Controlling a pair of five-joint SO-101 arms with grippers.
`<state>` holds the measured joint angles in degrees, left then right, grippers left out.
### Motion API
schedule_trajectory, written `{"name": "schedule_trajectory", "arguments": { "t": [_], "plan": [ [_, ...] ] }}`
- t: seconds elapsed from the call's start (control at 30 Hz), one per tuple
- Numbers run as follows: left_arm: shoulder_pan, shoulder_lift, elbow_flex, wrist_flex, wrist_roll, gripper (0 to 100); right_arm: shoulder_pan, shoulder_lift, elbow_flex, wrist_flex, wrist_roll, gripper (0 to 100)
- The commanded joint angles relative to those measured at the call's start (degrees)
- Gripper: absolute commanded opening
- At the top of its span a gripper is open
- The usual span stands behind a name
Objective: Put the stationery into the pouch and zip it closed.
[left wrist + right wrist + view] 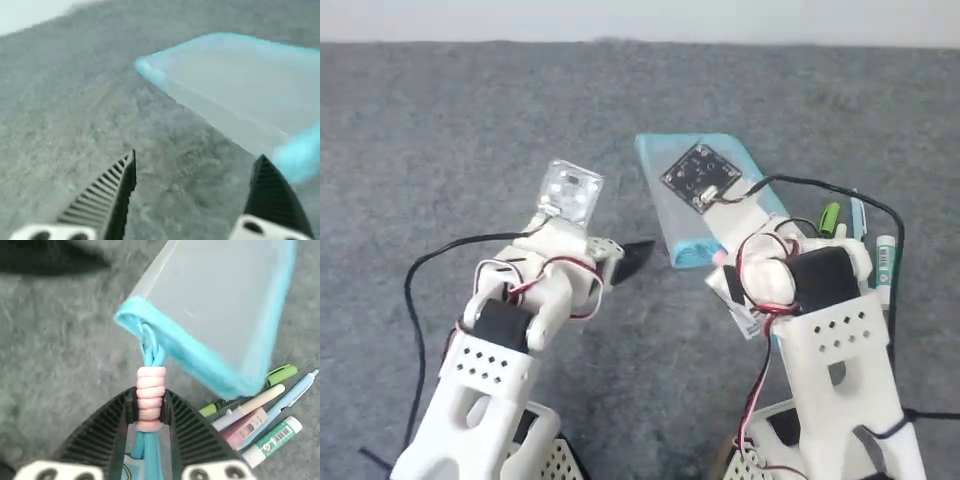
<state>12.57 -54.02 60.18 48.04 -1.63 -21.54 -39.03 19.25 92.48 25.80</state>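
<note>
A translucent pouch (705,205) with light-blue edging has its near end lifted off the grey felt mat, mid-table. My right gripper (149,412) is shut on the pink zipper pull (149,397) at the pouch's near corner, its blue cord (151,352) running up to the pouch (220,305). Several pens, a marker and a glue stick (272,440) lie in a row beside the pouch; the stationery (865,240) sits at the pouch's right. My left gripper (195,187) is open well above the mat, a little short of the pouch (250,85), with nothing between its fingers. From above, its dark fingertip (635,255) points at the pouch's left edge.
Grey felt mat (450,130) covers the whole table, with free room to the left and behind the pouch. Black cables (415,290) trail beside both arms.
</note>
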Motion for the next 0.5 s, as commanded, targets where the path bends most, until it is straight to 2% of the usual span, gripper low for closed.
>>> {"name": "schedule_trajectory", "arguments": {
  "t": [0.0, 0.23, 0.47],
  "plan": [
    [3.52, -5.19, -4.53, 4.48, 2.02, 37, -1.36, -1.54, -0.88, -3.21, -2.73, 0.6],
    [2.55, -14.77, -1.98, 5.98, 2.29, 37, -9.36, -1.54, -5.89, 0.04, -5.27, 0.6],
    [1.58, -14.77, 0.04, 3.08, 0.53, 37, -10.59, -1.45, -10.29, 4.97, -5.10, 0.6]
  ]
}}
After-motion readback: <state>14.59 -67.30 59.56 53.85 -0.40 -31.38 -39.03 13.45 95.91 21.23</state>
